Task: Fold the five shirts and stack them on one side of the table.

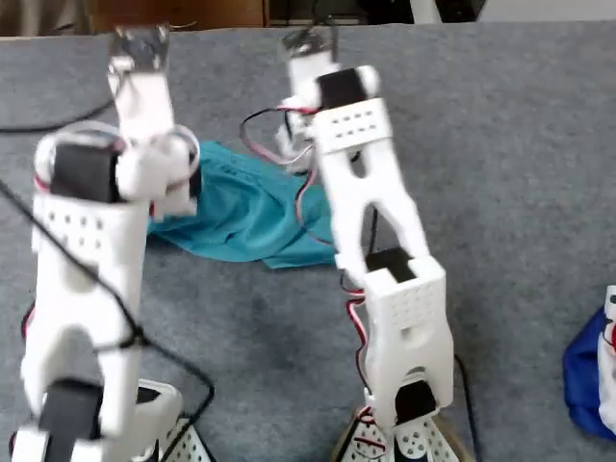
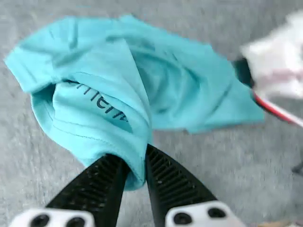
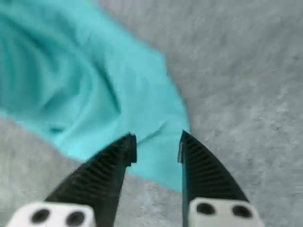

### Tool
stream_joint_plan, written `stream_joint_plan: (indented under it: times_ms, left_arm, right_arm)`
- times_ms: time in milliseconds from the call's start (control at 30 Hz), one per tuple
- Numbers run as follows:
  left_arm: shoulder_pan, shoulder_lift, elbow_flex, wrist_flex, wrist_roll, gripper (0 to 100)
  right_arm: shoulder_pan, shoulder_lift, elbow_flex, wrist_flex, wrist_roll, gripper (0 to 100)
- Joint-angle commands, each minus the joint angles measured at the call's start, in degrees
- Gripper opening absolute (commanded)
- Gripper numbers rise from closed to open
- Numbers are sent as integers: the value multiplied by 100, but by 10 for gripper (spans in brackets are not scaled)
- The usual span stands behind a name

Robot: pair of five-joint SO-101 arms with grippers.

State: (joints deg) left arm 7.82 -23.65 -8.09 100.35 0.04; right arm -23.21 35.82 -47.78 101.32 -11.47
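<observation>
A teal shirt (image 1: 241, 214) lies crumpled on the grey table between my two arms. In the left wrist view, the left gripper (image 2: 136, 166) is shut on a bunched fold of the teal shirt (image 2: 156, 80), which hangs up from the cloth. In the right wrist view, the right gripper (image 3: 156, 147) is open just over the near edge of the teal shirt (image 3: 94, 94), with nothing pinched between its fingers (image 3: 113, 156). A blue shirt (image 1: 585, 383) sits bunched at the table's right edge.
The grey felt table (image 1: 500, 192) spreads wide to the right of the arms. Red and black cables (image 1: 289, 120) run along the right arm near the shirt. The far table edge (image 1: 221, 29) meets wooden furniture behind.
</observation>
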Motion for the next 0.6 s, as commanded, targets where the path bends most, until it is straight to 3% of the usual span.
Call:
stream_joint_plan:
  times_ms: [0,233,367,533,567]
  left_arm:
    - [202,-1068,1020,44,-26,20]
    - [158,-2396,2505,44,-44,22]
    - [158,-2941,2716,35,-316,23]
    - [158,-3336,2716,35,-589,22]
    - [158,-3380,2708,35,-624,22]
  right_arm:
    - [-145,110,48,-79,-211,167]
    - [-145,1270,-136,-220,-316,164]
    - [-127,1877,-760,-97,-308,162]
    - [-75,2237,-1235,97,-264,0]
    - [-31,2211,-1235,105,-281,13]
